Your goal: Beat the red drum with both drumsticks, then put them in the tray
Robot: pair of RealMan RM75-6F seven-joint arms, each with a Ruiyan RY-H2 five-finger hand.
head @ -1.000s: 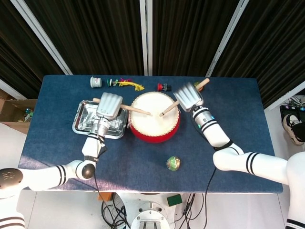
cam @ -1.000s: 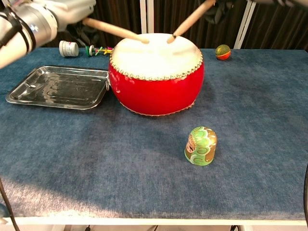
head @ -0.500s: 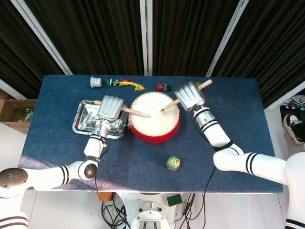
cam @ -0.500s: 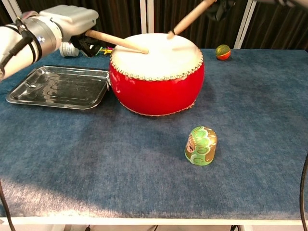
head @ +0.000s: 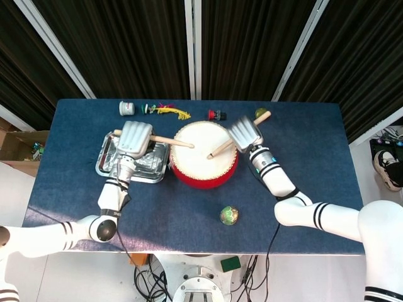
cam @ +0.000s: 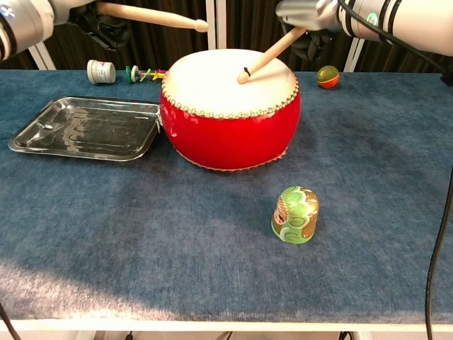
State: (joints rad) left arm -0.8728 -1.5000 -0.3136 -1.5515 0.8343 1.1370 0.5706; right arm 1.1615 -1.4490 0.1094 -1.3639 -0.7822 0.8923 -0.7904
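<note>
drumming in progress: one stick down, one stick up

the right hand (head: 245, 132) is clenched round the right drumstick (cam: 267, 55), angled down so its tip meets the white skin of the red drum (cam: 230, 113) near the middle of the table (cam: 212, 241). the left hand (head: 134, 139) grips the left drumstick (cam: 152, 15) and holds it level above the drum's near-left rim, clear of the skin, seemingly cocked for the next stroke. the steel tray (cam: 85, 127) sits just beside the drum on its left, nothing in it, where the sticks are due once the beating is over. half a second ago the roles were reversed: the left stick lay on the skin and the right tip was lifted. the left hand has since pulled back over the tray, and the right hand has dipped.
</note>
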